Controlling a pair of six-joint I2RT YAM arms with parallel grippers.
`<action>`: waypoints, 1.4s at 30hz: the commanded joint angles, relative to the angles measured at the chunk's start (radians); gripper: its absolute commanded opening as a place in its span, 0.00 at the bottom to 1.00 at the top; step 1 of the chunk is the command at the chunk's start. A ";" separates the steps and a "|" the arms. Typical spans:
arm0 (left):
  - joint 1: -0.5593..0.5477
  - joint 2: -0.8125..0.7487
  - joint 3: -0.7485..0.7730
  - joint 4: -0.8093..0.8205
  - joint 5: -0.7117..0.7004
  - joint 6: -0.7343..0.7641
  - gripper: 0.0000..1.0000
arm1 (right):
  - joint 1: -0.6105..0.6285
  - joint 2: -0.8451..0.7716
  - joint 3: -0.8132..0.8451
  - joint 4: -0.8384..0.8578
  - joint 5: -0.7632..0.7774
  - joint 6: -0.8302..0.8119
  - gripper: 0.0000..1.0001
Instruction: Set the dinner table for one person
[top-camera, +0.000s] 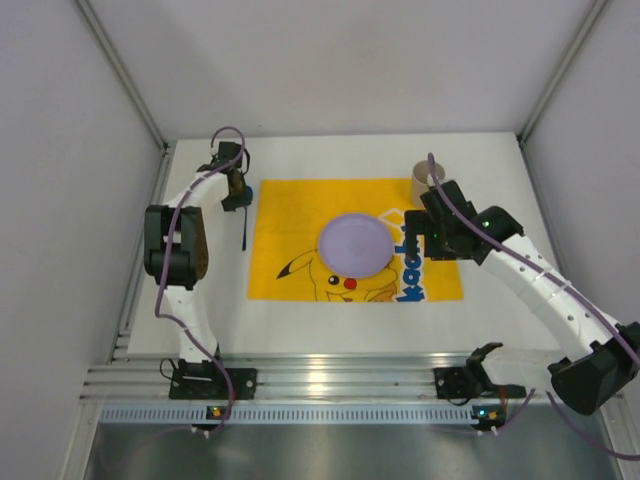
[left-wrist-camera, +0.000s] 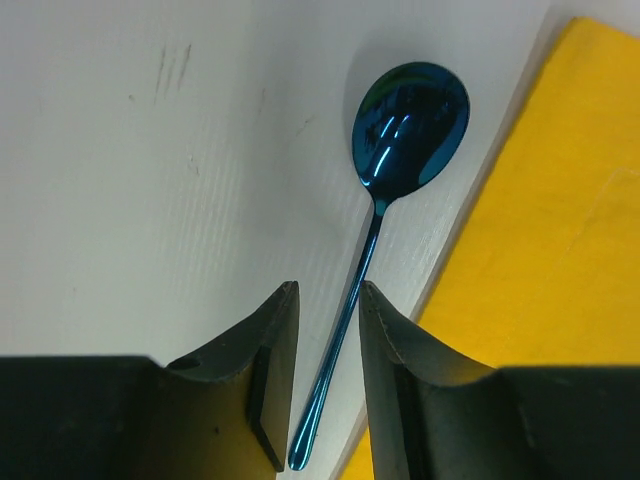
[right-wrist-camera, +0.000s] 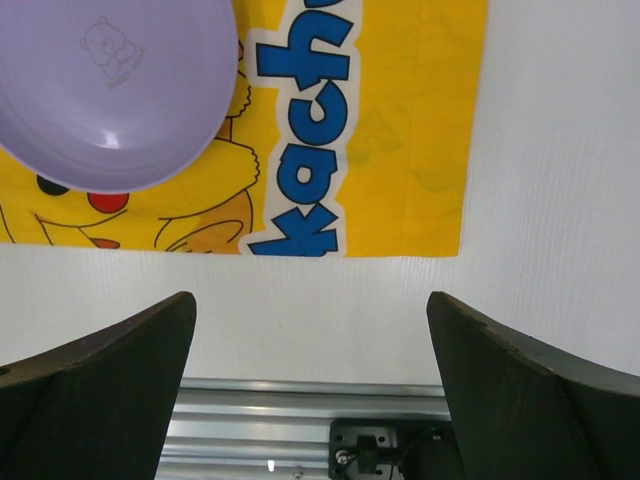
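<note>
Left of the cloth (top-camera: 290, 215), a blue spoon (left-wrist-camera: 372, 240) lies on the white table (top-camera: 330, 320), just beside the cloth's left edge. The left gripper (left-wrist-camera: 328, 300) stands over the spoon's handle near the bowl with its jaws narrowly parted, one finger on each side of the handle and not clamped on it. A purple plate (top-camera: 355, 245) sits at the cloth's middle. The table lies under the cloth and reaches past it on every side, with a silver rail (top-camera: 330, 378) at the edge nearest the arms. The right gripper (right-wrist-camera: 310, 305) hangs spread wide and empty over the cloth's right side. A tan cup (top-camera: 428, 177) stands on the cloth's far right corner.
</note>
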 joint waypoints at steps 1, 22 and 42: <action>0.015 0.042 0.067 0.009 0.067 0.045 0.36 | -0.004 0.043 0.073 0.046 0.026 -0.001 1.00; 0.029 0.193 0.099 0.003 0.089 0.117 0.32 | -0.019 0.225 0.163 0.076 -0.006 -0.050 1.00; 0.003 0.205 0.128 -0.128 -0.037 0.145 0.00 | -0.094 0.220 0.156 0.119 -0.069 -0.111 1.00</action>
